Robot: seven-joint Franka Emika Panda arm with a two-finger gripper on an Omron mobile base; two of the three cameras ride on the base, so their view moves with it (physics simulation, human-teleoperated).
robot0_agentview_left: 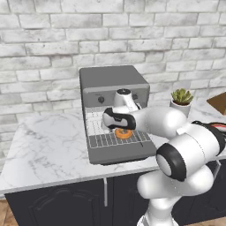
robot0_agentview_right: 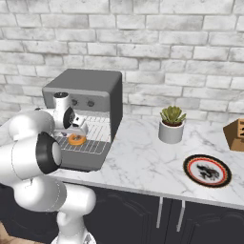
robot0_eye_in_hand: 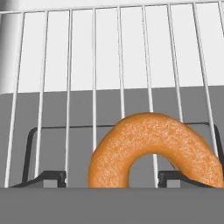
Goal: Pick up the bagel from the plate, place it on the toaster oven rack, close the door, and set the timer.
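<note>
The orange-brown bagel [robot0_eye_in_hand: 153, 144] lies on the pulled-out toaster oven rack [robot0_eye_in_hand: 105, 52], near its front edge [robot0_agentview_left: 123, 133] [robot0_agentview_right: 76, 139]. My gripper [robot0_eye_in_hand: 113, 178] hangs just above it, pointing down [robot0_agentview_left: 121, 127] [robot0_agentview_right: 76, 132]. Its jaws are spread wide. The left fingertip [robot0_eye_in_hand: 51, 177] stands clear of the bagel, and the right one sits partly in front of the ring. The dark grey door [robot0_agentview_left: 119, 152] [robot0_agentview_right: 76, 163] lies folded down flat under the rack. The round plate [robot0_agentview_right: 207, 170] with the black-and-red rim sits bare on the counter far to the right.
The grey toaster oven [robot0_agentview_left: 112, 81] [robot0_agentview_right: 86, 83] has two knobs [robot0_agentview_right: 89, 103] above its opening. A potted succulent [robot0_agentview_left: 181, 101] [robot0_agentview_right: 171, 125] stands to its right. A brown wooden block [robot0_agentview_right: 236, 134] sits at the far right. A brick wall backs the marble counter [robot0_agentview_left: 44, 145].
</note>
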